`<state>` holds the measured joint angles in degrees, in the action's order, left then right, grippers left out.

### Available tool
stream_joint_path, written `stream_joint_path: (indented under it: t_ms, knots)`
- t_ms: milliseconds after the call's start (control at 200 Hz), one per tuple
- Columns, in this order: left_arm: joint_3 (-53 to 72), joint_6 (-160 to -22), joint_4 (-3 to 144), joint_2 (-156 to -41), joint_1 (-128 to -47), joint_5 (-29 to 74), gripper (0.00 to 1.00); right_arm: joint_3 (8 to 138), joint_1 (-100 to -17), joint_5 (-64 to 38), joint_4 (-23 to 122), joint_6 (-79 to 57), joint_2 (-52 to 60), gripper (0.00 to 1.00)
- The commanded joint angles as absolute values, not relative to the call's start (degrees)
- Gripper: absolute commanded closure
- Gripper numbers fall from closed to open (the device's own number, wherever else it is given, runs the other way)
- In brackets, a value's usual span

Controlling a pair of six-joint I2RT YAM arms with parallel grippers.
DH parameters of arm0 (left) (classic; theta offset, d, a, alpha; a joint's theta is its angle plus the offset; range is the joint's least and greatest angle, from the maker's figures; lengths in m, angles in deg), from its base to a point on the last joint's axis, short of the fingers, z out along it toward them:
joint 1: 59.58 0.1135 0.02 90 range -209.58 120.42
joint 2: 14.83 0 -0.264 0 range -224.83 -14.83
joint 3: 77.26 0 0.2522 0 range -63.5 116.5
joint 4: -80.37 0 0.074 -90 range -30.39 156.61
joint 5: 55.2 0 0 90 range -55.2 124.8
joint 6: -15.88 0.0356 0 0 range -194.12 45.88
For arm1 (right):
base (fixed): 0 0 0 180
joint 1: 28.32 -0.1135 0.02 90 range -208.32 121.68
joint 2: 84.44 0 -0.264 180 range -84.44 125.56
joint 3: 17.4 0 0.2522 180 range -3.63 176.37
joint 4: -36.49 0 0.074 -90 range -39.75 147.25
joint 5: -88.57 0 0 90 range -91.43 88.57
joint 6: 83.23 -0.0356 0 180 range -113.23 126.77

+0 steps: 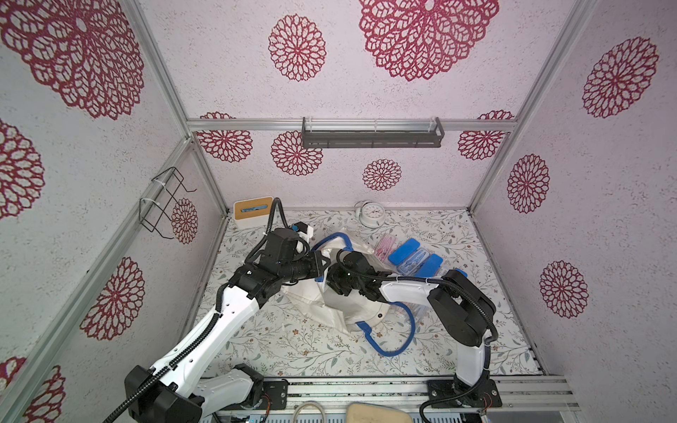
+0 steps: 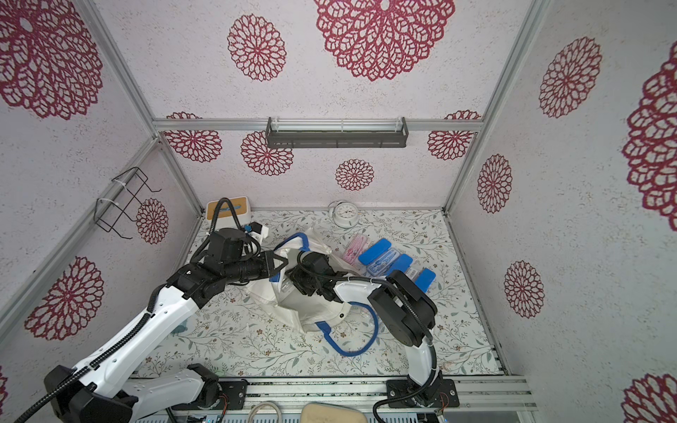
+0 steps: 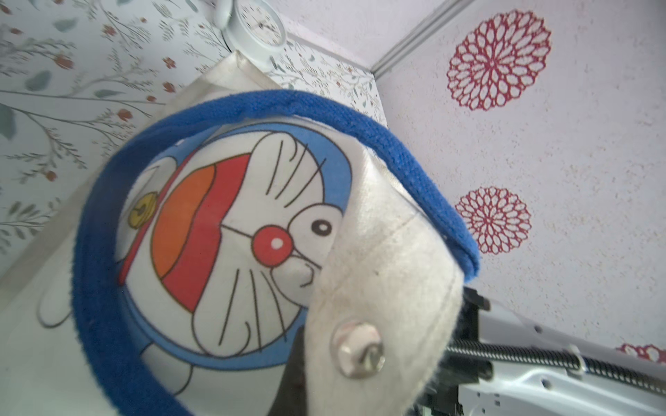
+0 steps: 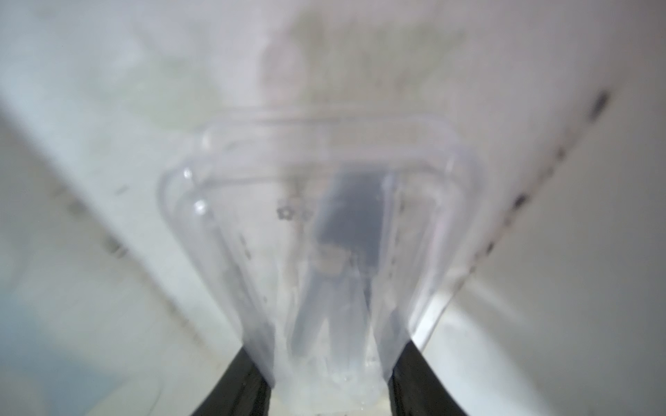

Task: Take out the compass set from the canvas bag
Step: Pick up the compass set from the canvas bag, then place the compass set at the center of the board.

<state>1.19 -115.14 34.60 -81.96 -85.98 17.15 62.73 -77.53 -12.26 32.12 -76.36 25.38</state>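
- In both top views one canvas bag [image 1: 340,311] [image 2: 293,311] lies crumpled in the middle of the flowered counter [image 1: 293,348].
- It has two blue handles. One [image 1: 331,238] is raised at the bag's far side and one [image 1: 388,353] lies looped on the counter on the near side.
- Two arms meet at the bag. The left gripper [image 1: 322,264] [image 2: 278,264] is pressed together on the lifted rim cloth. The right arm [image 1: 403,289] reaches into the mouth, and its gripper tips are hidden inside.
- Beside the bag lie one pink case [image 1: 384,243] and several blue-lidded cases [image 1: 403,251]. Three blue panels show [image 2: 425,280], but the arm covers part, so their count cannot be told.
- At the far edge stand one white alarm clock [image 1: 372,214] and one wood-topped tissue box [image 1: 252,212].
- One grey shelf [image 1: 372,133] hangs on the back wall and one wire rack [image 1: 165,205] on the left wall.
- The left wrist view is filled by bag cloth [image 3: 378,252]. It shows one cartoon cat print [image 3: 234,234], one blue handle [image 3: 252,104] arching over it, and one metal snap button [image 3: 356,349]. The clock [image 3: 257,25] is behind.
- In the right wrist view the right gripper [image 4: 328,345] pinches one clear case between two black fingers [image 4: 245,381]. This is the compass set [image 4: 324,201], blurred, with white cloth around it inside the bag.
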Motion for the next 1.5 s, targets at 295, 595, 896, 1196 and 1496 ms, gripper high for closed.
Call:
stream_joint_path:
  t_ms: [295,595,896,1196,1496]
  knots:
    - [-0.8,-115.8,37.8,-81.3,-74.9,12.5,1.00,61.3,-78.9,-12.5,33.1,-71.4,10.6,0.69]
    - [-3.3,-115.9,38.2,-80.5,-70.4,8.4,1.00,64.5,-75.8,-6.5,44.6,-62.7,2.3,0.69]
    - [-7.9,-118.0,41.3,-79.0,-62.2,3.0,1.00,66.5,-68.2,-10.3,52.0,-57.4,-4.4,0.69]
    - [-12.5,-120.8,46.4,-80.1,-48.4,-8.2,1.00,63.9,-59.8,-13.0,69.9,-46.2,-12.7,0.68]
    - [-17.6,-122.8,51.8,-83.3,-45.7,-12.8,1.00,49.6,-59.2,-20.9,73.7,-42.6,-10.8,0.68]
